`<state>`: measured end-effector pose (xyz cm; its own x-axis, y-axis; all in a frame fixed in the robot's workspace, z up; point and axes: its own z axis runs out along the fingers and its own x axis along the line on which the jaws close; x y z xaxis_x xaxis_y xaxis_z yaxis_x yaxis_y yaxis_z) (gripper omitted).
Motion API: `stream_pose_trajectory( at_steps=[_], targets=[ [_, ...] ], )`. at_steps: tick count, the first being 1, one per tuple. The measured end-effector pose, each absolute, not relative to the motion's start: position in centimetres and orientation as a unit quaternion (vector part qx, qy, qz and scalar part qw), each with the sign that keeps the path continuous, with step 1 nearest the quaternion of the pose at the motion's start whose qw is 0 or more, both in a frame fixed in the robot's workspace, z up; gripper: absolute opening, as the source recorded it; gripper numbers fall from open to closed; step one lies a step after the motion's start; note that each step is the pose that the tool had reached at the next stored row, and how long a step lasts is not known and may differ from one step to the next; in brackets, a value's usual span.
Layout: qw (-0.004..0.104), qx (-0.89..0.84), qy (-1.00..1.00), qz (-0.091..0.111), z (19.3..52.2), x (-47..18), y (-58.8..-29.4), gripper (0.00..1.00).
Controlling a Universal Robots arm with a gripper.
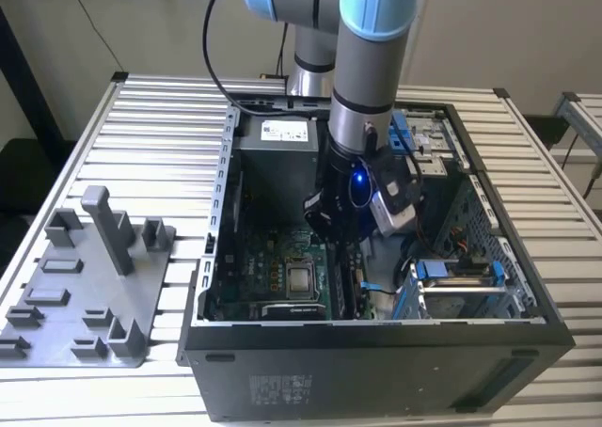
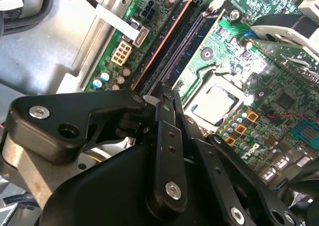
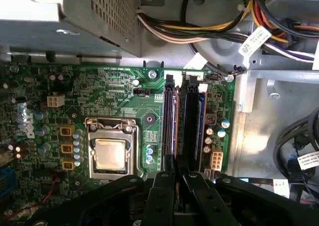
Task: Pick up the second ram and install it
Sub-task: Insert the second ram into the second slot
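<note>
- Slatted metal worktop (image 1: 160,117) carries an open computer case (image 1: 376,352).
- Pincer (image 3: 177,178), fingers nearly closed, sits over the second ram (image 3: 170,121) standing in its slot at centre frame.
- Stick looks light, stiff, fragile; hold by edges.

Open black computer case (image 1: 376,371) lies on its side on slatted metal tabletop (image 1: 150,117), toward the exterior view's right. Grey-and-light-blue arm (image 1: 372,60) reaches down into case; pincer (image 1: 340,228) low over green motherboard (image 1: 273,272), near the long black slots (image 1: 340,281); its fingers are all but closed. Blue light glows on the wrist. Silver CPU socket (image 1: 301,278) on the board, just beside the pincer toward the exterior view's left. Grey power-supply box (image 1: 282,131) at case's far end. Blue-tabbed drive bay (image 1: 461,281) on the exterior view's right inside case. Grey plastic fixture tray (image 1: 85,286) with upright posts sits on tabletop near its left edge in the exterior view, apart from case.
</note>
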<state>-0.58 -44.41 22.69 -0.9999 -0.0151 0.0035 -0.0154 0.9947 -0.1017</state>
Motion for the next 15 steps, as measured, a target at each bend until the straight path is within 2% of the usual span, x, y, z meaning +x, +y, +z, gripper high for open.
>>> stream_pose_trajectory(
  at_steps=[15],
  targets=[
    [0.001, 0.004, -0.999, 0.051, 22.57, -0.59, -44.46, 0.13]
  ],
)
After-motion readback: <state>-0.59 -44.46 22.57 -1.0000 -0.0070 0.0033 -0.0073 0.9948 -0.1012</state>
